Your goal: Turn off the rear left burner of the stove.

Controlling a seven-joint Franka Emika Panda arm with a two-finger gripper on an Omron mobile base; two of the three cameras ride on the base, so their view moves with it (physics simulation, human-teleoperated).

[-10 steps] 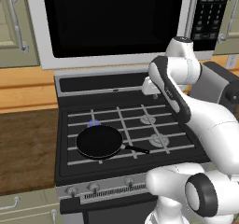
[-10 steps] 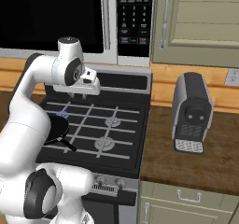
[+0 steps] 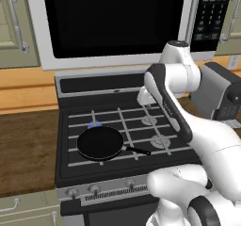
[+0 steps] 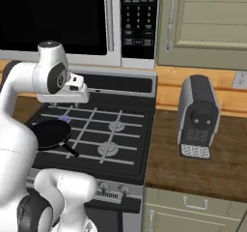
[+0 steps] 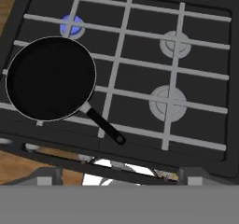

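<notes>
Tool empty, jaws spread wide, hovering above the black four-burner gas stove. Small round grey rear left burner shows blue flame, just behind the black frying pan.

A black pan sits on the stove's front left, touching the lit rear left burner; the right side is free.

Wooden countertop running both sides of the stove, black frying pan on the stove's front left grate, handle pointing right, grey coffee machine standing on the countertop right of the stove
</notes>
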